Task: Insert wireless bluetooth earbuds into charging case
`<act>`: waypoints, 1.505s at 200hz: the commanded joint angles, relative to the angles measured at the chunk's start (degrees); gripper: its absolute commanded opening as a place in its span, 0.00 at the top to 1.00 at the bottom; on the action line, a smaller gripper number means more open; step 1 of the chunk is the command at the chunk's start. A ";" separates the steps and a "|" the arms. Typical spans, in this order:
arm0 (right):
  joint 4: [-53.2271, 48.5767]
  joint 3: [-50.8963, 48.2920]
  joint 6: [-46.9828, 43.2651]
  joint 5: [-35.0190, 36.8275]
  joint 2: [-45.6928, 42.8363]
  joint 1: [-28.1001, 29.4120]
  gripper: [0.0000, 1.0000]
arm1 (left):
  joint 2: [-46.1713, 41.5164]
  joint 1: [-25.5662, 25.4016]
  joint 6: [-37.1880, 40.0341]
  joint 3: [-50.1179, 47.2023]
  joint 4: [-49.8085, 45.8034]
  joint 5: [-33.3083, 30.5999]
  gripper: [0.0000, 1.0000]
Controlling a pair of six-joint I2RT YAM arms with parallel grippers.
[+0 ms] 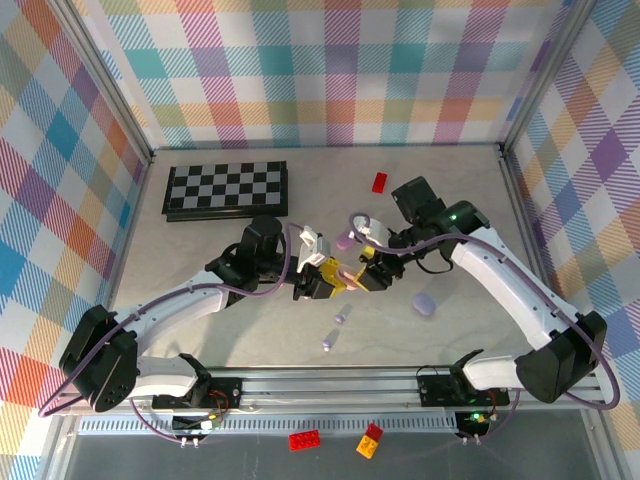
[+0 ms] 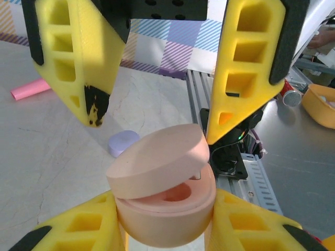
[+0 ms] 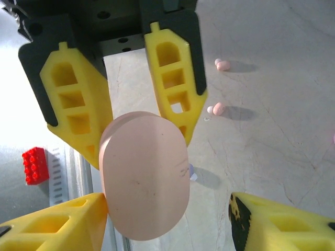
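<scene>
Both arms bent inward, left end effector clamped on pink charging case, right end effector spread.

- pink charging case: round-oval, matte, lid ajar and tilted, hollow inside showing; lower centre of frame, clamped by left hand
- lilac charging case: closed, flat on table, right of centre
- two pink earbuds: on table, left of centre, apart
- two purple earbuds: on table, lower centre
</scene>
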 commanded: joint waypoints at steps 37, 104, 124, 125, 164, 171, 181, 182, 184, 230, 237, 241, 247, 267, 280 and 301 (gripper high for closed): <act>8.47 -1.99 5.13 0.61 -3.79 -3.32 0.36 | -1.71 -0.69 0.04 -1.41 3.04 2.53 0.66; 20.24 -7.20 12.11 -11.42 -12.97 -7.21 0.30 | -1.12 2.48 -4.37 -4.48 13.34 0.92 0.66; 30.60 -11.25 23.36 -10.25 -16.16 -11.79 0.30 | -0.58 4.48 -7.70 -6.26 19.91 0.47 0.66; 31.29 -11.47 24.01 -10.10 -16.24 -12.00 0.30 | -0.57 4.58 -7.83 -6.30 20.18 0.46 0.66; 39.33 -16.62 44.87 3.03 -14.48 -16.43 0.31 | 0.14 9.17 -11.87 -8.19 29.02 0.20 0.66; 40.51 -17.96 47.87 4.72 -13.62 -16.43 0.31 | 0.88 10.32 -12.74 -8.02 30.36 1.00 0.66; 43.99 -20.95 51.89 5.49 -12.92 -16.44 0.33 | 2.03 12.04 -14.20 -7.84 32.86 2.03 0.66; 44.35 -21.37 52.29 5.54 -12.86 -16.44 0.33 | 2.14 12.23 -14.33 -7.84 33.20 2.12 0.66; 45.13 -22.05 53.08 5.52 -12.70 -16.46 0.34 | 2.28 12.56 -14.60 -7.84 33.83 2.26 0.66; 54.08 -31.36 62.83 6.89 -8.87 -12.50 0.39 | 4.69 19.60 -17.80 -8.02 43.74 1.92 0.66; 55.10 -32.25 63.75 7.27 -7.78 -10.90 0.39 | 4.99 20.47 -17.80 -7.85 44.32 1.89 0.66; 55.49 -32.56 64.15 7.67 -7.15 -9.96 0.39 | 5.13 20.92 -17.80 -7.79 44.75 1.74 0.66; 55.95 -33.02 64.87 8.47 -6.10 -8.36 0.39 | 5.42 21.53 -17.80 -7.68 45.32 1.54 0.66; 58.48 -34.42 67.29 10.27 -2.29 -3.45 0.40 | 6.52 23.23 -17.80 -6.89 46.47 1.44 0.67; 61.49 -34.98 69.11 10.85 0.53 -0.67 0.41 | 7.03 23.99 -18.26 -6.78 48.36 1.06 0.67; 64.62 -33.90 70.62 11.71 5.71 3.51 0.42 | 7.60 25.27 -18.68 -6.19 49.62 0.92 0.67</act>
